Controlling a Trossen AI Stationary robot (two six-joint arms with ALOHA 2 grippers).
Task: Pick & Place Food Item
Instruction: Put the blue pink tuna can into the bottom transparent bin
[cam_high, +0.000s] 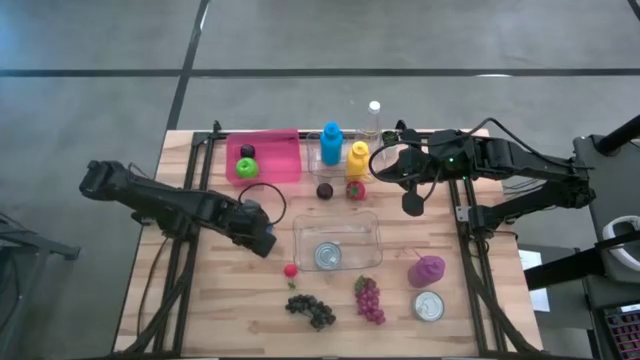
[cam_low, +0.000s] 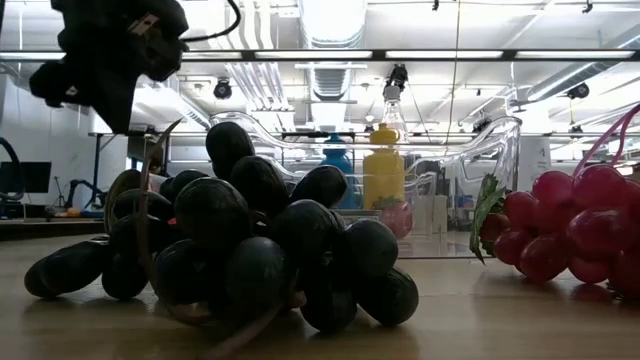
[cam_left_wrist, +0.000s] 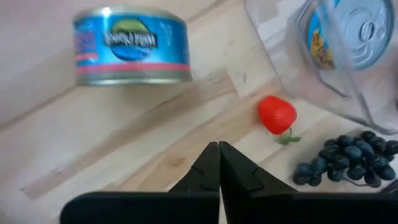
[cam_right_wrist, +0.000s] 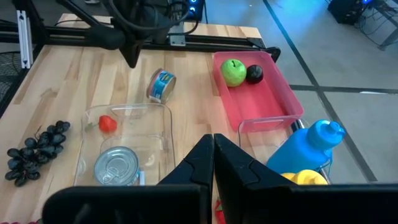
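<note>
Approach is the step in hand: left gripper (cam_high: 264, 243), fingers together and empty, hovers left of the strawberry (cam_high: 290, 269) on the bench (cam_high: 200, 310); next, spreading and descending. Right gripper (cam_high: 411, 207) waits closed.

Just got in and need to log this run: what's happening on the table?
Nothing is held yet. The left gripper hangs shut over the table left of the clear container, near the strawberry. The right gripper waits shut near the bottles. One can sits in the container; grapes lie in front.
</note>
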